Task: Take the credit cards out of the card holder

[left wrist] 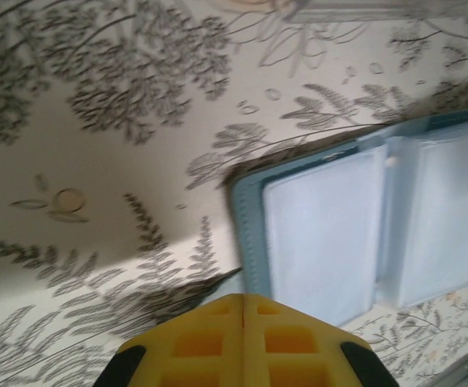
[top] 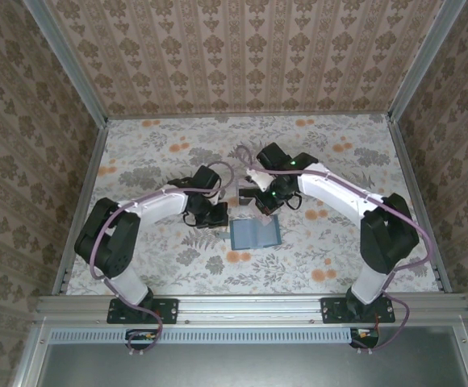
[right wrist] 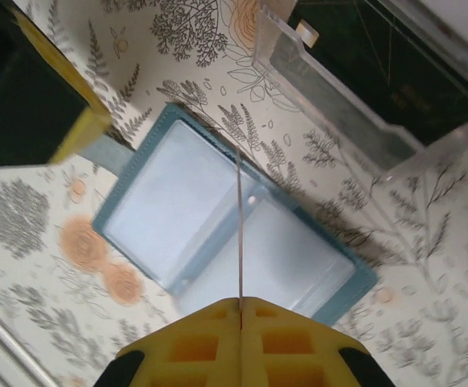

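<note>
Lying open and flat on the flower-patterned table (top: 137, 165), the small teal-blue rectangular folding card holder (top: 255, 234) is the thing nearest to the arm bases, about midway between the two arms. Its pale grey-blue inside pockets face up. Just beside its far left corner the left gripper (left wrist: 243, 310) hangs low over the table, its yellow fingers pressed together with nothing between them. Over the far part of the card holder the right gripper (right wrist: 240, 310) is closed too, and it pinches a thin pale credit card (right wrist: 240, 226), seen edge-on as a fine line coming out of the seam between the fingers. Farther away, just behind the card holder, a small clear plastic box (right wrist: 339, 105) rests on the table, and a dark flat card (right wrist: 395, 72) shows through its walls.
</note>
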You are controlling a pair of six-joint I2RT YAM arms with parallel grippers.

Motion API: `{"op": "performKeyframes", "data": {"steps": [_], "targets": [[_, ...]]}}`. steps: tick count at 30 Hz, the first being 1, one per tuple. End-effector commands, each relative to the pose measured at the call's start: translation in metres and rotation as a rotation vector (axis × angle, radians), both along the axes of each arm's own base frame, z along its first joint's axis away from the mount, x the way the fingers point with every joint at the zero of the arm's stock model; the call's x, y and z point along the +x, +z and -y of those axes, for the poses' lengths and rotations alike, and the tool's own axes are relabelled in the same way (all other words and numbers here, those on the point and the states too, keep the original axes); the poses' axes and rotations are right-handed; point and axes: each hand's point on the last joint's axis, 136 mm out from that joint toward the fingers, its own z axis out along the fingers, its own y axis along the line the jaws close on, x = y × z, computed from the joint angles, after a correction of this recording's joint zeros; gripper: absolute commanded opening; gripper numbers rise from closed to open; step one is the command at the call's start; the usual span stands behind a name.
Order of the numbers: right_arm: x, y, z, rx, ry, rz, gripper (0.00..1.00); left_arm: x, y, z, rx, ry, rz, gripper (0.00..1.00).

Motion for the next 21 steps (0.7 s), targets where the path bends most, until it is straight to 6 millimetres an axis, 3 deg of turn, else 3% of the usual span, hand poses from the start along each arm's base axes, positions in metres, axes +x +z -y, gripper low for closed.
{"op": "performKeyframes", "data": {"steps": [1,8,21], "targets": [[0.003,-0.006,0.016,-0.149,0.315,0.059,0.00,-0.001,0.001,-0.011,0.013,0.036,0.011,0.05],[0.029,0.004,0.020,-0.271,0.550,0.103,0.00,-0.006,0.000,-0.025,0.019,0.067,0.009,0.06],[0.087,0.020,0.004,-0.304,0.648,0.162,0.00,-0.009,0.001,-0.038,-0.007,0.102,0.010,0.06]]}}
